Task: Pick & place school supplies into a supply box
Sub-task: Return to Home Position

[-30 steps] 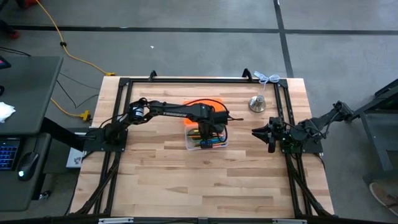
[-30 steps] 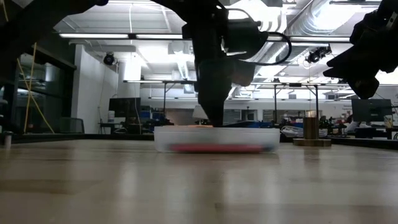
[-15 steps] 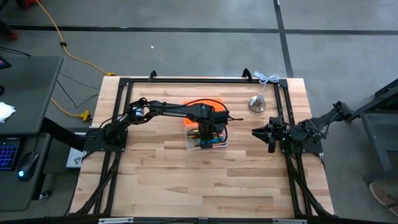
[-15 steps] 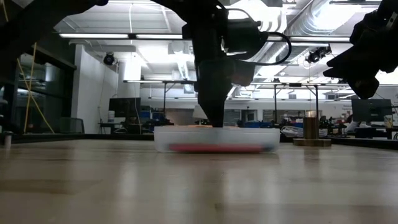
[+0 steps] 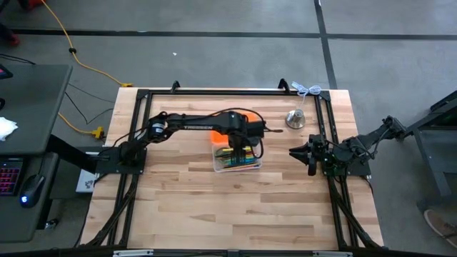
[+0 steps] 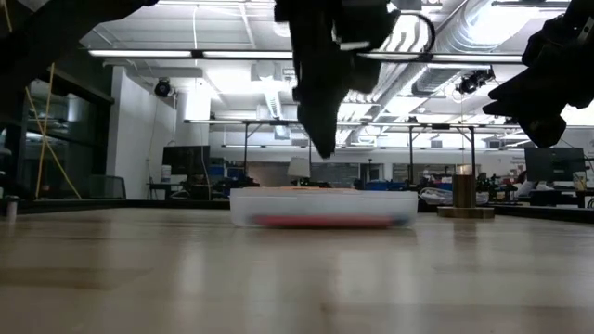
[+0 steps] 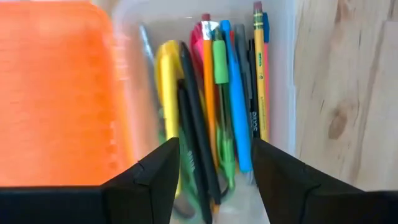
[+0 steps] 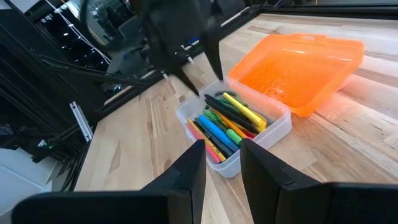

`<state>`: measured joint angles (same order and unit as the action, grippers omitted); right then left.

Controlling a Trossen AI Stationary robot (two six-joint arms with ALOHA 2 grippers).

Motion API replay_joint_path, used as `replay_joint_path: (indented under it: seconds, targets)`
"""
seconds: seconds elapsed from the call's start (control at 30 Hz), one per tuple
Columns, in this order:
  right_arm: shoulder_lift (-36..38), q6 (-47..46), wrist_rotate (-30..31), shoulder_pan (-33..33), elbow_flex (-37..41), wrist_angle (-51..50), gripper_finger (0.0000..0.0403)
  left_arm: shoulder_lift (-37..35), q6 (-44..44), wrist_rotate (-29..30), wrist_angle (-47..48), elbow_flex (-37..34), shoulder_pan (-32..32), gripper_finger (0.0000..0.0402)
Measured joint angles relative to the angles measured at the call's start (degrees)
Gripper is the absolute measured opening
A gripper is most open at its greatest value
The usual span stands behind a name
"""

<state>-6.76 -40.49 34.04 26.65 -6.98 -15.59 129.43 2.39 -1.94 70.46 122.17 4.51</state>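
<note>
Though together overhead, left hand (image 6: 323, 147) above box (image 6: 278, 210)

A clear supply box (image 8: 264, 144) packed with coloured pens (image 8: 227, 121) sat on the wooden counter (image 8: 348, 155), its orange lid (image 8: 298, 68) lying open beside it. The left gripper (image 8: 205, 81) hung just above the box, fingers apart and empty.

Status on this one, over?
Left pincer open, empty, above supply box. Pens inside, lid open. Right pincer open, parked right. Bell stands apart.
</note>
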Motion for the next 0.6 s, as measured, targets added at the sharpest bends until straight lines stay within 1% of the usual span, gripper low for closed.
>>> replay_joint_path:
  seconds: [0.23,0.3,0.37,0.53,0.6]
  targets:
    - [0.02,0.0,-0.08,0.0,0.0,0.24,0.0078,0.0,-0.23,1.48,8.55,10.85,0.02,0.0224]
    - [0.02,-0.01,-0.09,0.0,0.0,0.24,0.0078,-0.04,-1.19,2.03,10.17,12.99,0.02,0.0223]
    - [0.02,-0.01,-0.11,0.0,0.0,0.25,0.0078,-1.36,-1.35,3.52,10.72,12.12,0.02,0.0221]
    - [0.02,-0.01,-0.15,0.0,0.0,0.41,0.0078,-4.02,-4.14,8.41,16.43,11.95,0.0,0.0222]
    - [0.02,0.0,-0.21,0.0,0.02,0.43,0.0078,-4.91,-4.91,9.52,17.69,11.95,0.0,0.0223]
